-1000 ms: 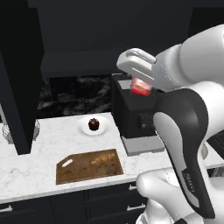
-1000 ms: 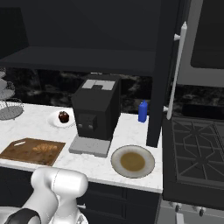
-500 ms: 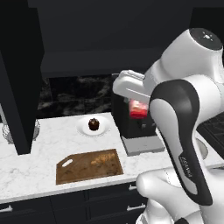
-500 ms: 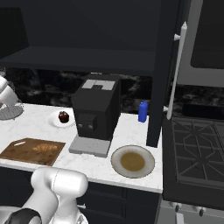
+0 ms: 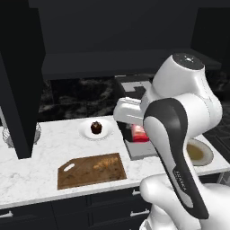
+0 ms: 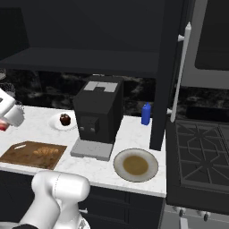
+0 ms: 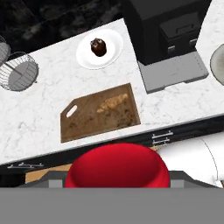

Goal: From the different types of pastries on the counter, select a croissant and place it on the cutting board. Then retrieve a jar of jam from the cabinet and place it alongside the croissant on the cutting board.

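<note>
Jar of jam (image 5: 139, 133) half hidden behind my arm; hand view cuts off everything below red lid. Gripper (image 5: 134, 132) fingers partly visible (partly covered by jar). Croissant (image 7: 112, 103) detail too small.

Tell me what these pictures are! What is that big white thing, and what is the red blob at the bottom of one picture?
The big white thing is a robot arm in a pretend, computer-drawn kitchen. Two pictures come from cameras behind the arm, one on each side. The third comes from a camera on its hand, looking down. The red blob is the lid of a jar of jam held in the robot's gripper. Below it lies a white counter with a brown cutting board, and a croissant already on the board. Nearby are a chocolate cupcake on a white plate, a black coffee machine, a blue bottle and a wire basket stand.
</note>
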